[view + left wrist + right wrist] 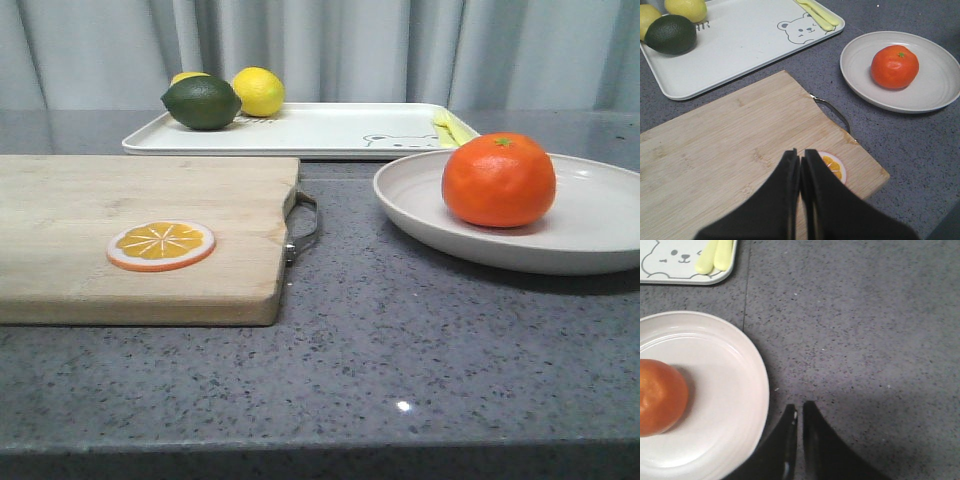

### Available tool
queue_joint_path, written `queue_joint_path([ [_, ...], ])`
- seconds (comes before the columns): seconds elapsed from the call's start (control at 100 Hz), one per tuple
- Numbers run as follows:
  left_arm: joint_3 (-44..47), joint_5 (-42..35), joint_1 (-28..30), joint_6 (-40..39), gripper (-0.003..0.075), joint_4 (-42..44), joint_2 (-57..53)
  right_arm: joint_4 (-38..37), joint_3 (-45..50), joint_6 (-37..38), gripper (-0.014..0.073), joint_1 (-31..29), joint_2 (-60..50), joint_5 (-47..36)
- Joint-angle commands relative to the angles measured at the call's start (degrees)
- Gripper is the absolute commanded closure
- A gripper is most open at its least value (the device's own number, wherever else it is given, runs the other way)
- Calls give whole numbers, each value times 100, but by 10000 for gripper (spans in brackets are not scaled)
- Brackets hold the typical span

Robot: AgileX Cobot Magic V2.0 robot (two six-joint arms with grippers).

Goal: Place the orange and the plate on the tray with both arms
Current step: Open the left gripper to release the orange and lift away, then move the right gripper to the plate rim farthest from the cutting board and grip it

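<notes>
The orange (498, 179) (894, 67) (660, 397) rests in the off-white plate (590, 235) (935, 92) (735, 405) on the grey counter at the right. Behind it lies the white tray (320, 132) (740, 45) (670, 275) with the bear-face drawing. My left gripper (800, 154) is shut and empty, hovering over the wooden cutting board. My right gripper (800, 407) is shut and empty above bare counter, just beside the plate's rim. Neither gripper shows in the front view.
A wooden cutting board (140, 235) (740, 165) with a metal handle (305, 228) carries an orange slice disc (161, 245) (834, 167). On the tray sit a dark green lime (202, 102) (671, 34), yellow lemons (259, 91) (686, 8) and pale yellow sticks (450, 125) (819, 14) (715, 257).
</notes>
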Motion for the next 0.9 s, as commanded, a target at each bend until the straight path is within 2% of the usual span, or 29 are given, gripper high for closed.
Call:
queue_joint_path([
  [0.0,-33,-511,17,-61,739,-12,-141,72,-536,-81,370,147,335,32],
  [0.08,-13,-511,17,-65,739,-12,-176,286,-847,-81,230,217,781,315],
  [0.15,-13,-519,17,-65,739,-12,-176,452,-1103,-81,179,241,1173,633],
  [0.33,-13,-519,17,-65,739,-12,-176,630,-1506,-81,180,241,2065,1191],
  [0.89,-13,-525,17,-65,739,-22,-176,744,-1516,-81,181,235,2861,958],
])
